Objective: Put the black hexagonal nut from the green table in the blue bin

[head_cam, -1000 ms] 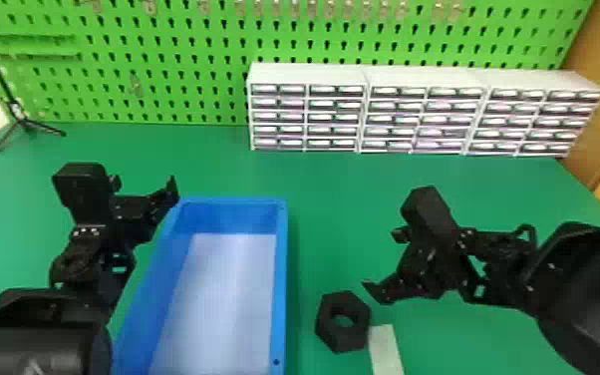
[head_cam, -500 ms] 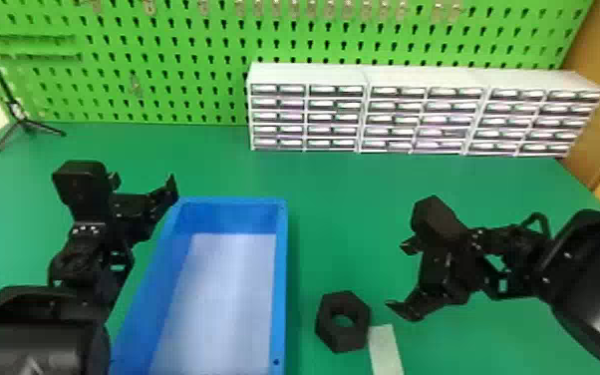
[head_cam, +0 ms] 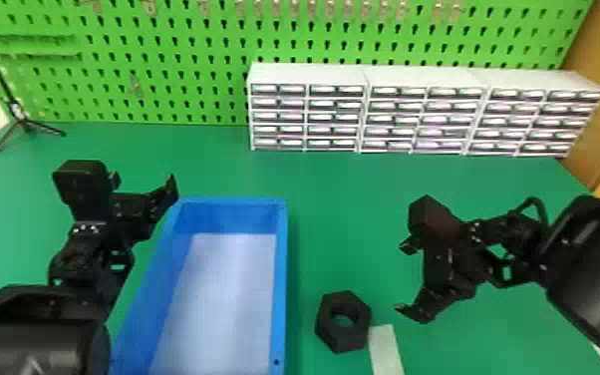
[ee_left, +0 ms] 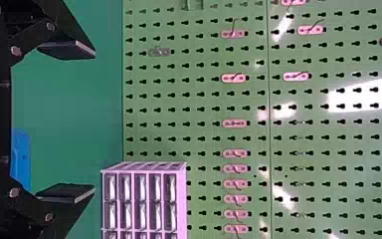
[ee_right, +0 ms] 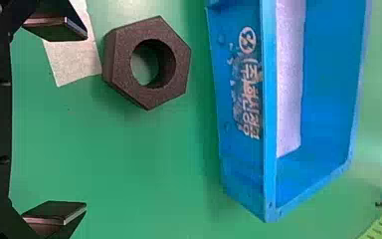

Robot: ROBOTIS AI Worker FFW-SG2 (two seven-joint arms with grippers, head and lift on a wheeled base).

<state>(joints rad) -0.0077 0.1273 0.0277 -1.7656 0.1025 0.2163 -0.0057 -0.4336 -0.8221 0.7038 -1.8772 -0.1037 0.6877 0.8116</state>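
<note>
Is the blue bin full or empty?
Empty: the blue bin stands open, with only its pale bottom showing inside, and the black nut is outside, on the green table.

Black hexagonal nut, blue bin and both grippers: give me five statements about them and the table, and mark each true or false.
1. The black hexagonal nut lies on the green table. True.
2. The nut is inside the blue bin. False: it lies outside, to the right of the bin.
3. The left gripper is open, with nothing between its fingers. True.
4. The right gripper is shut on the nut. False: its fingers are apart and the nut lies beyond them.
5. A pale strip lies close by the nut. True.
</note>
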